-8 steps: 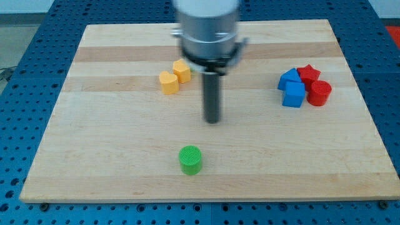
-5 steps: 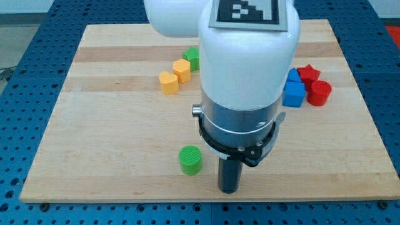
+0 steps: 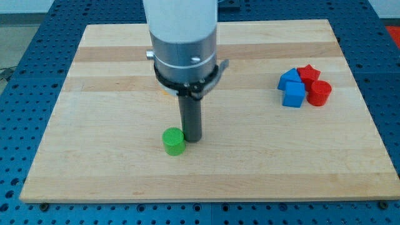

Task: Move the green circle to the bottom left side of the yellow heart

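Observation:
The green circle [image 3: 174, 141] is a short green cylinder on the wooden board [image 3: 94, 125], below the board's middle. My tip [image 3: 192, 139] stands right beside it on its right, touching or nearly touching its edge. The yellow heart and the other yellow block are hidden behind the arm's body; only a sliver of yellow [image 3: 162, 93] shows at the arm's left edge, above the green circle.
A cluster of blocks lies at the view's right: two blue blocks [image 3: 290, 89], a red star-like block [image 3: 307, 73] and a red cylinder [image 3: 319, 93]. The arm's wide body [image 3: 183, 37] covers the board's top middle.
My tip has moved from the lower right of the green circle up and left against its right side. The green circle has slid up and to the left. The arm now hides the yellow blocks.

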Action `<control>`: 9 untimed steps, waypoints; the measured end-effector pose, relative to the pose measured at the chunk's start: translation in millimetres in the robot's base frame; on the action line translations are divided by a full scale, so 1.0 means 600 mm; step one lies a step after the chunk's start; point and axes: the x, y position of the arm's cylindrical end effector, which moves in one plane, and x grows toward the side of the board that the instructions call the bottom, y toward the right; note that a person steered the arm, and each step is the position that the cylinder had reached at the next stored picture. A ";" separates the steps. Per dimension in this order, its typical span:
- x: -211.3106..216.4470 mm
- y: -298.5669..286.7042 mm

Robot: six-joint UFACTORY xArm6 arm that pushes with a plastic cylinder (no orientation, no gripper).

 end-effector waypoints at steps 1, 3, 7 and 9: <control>0.028 0.010; 0.124 0.007; -0.068 -0.132; 0.176 -0.184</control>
